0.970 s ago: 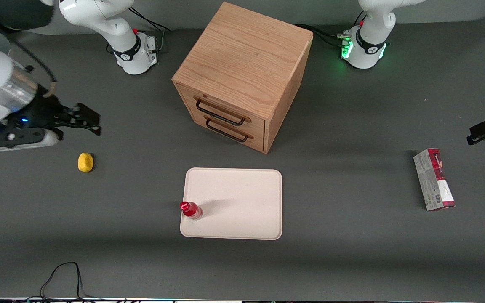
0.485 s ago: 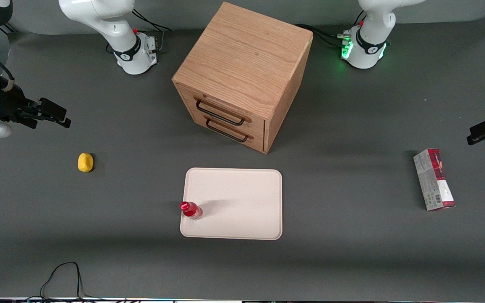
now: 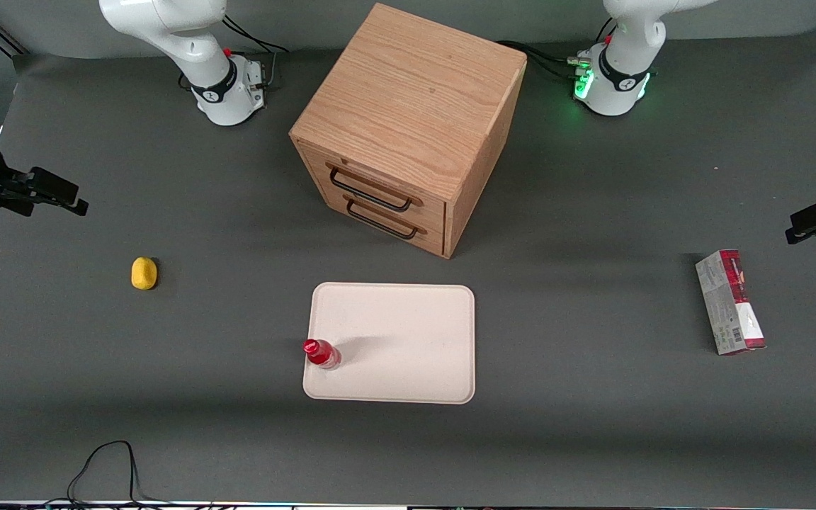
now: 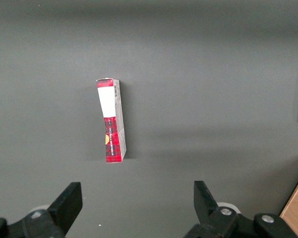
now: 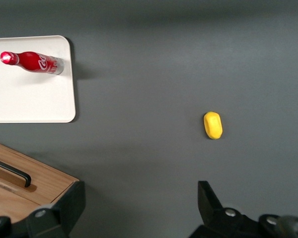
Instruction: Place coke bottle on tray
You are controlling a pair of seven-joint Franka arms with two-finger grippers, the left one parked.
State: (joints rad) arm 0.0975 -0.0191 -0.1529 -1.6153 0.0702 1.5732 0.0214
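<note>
Small glossy red coke bottle with red cap and white script: stands upright on the large flat cream rectangular tray, at the tray edge toward my working end of the table, close to the corner nearest the front camera. Long axis vertical, cap up.

My gripper: well apart from the bottle, out over bare table at my end, farther from the front camera than the bottle. My fingers are spread wide with nothing between them.

Small yellow oval object: on the grey table between my gripper and the tray; nothing else lies in that stretch.

Wooden two-drawer cabinet with dark handles: near the tray, farther from the front camera.

Red-and-grey rectangular carton: flat on the table toward the parked arm's end.
</note>
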